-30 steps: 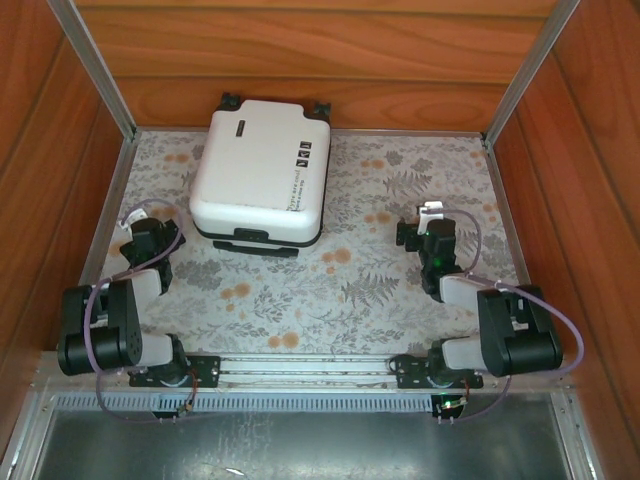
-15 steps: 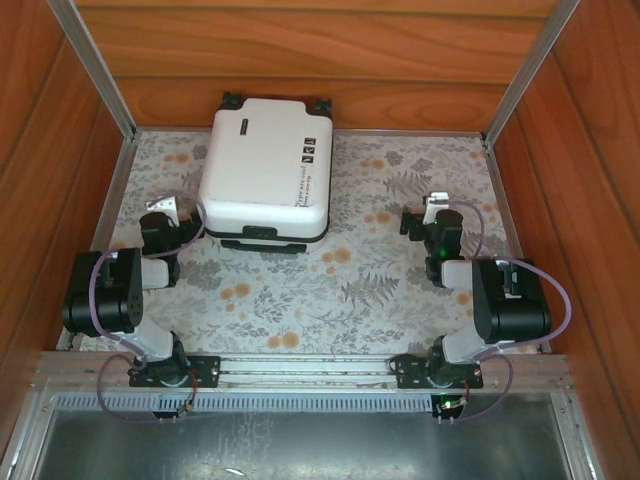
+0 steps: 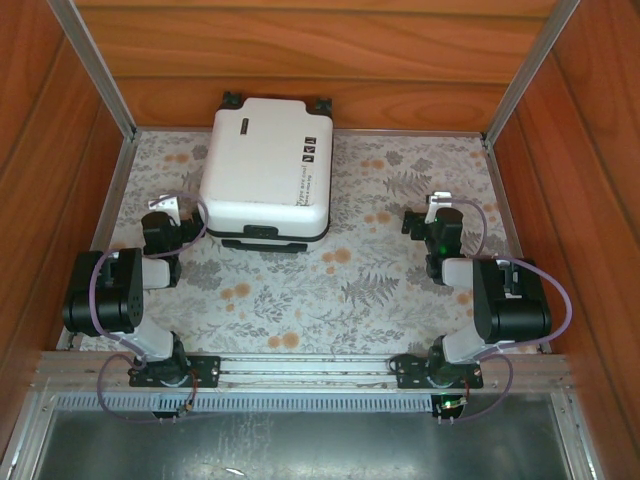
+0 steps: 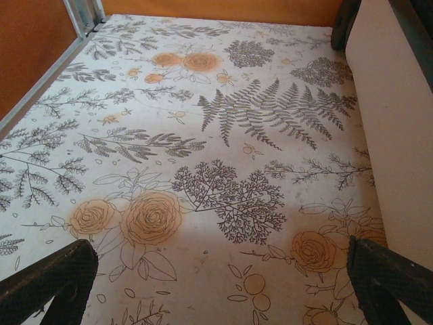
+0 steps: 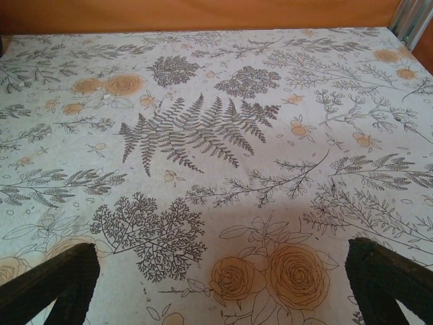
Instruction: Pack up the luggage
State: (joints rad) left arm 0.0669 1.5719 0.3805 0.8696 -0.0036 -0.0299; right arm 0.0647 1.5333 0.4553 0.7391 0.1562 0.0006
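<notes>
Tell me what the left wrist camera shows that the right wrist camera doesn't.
Left wrist: the cream side of the suitcase down the right edge, a black wheel at its far end, a metal frame post top left. Right wrist: the opposite frame post, top right. Shared: flowered table cover, orange wooden wall, and an open, empty gripper: left gripper in one, right gripper in the other.

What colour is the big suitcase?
The luggage is white with small black marks on its shell and black trim. The top external view shows it best.
</notes>
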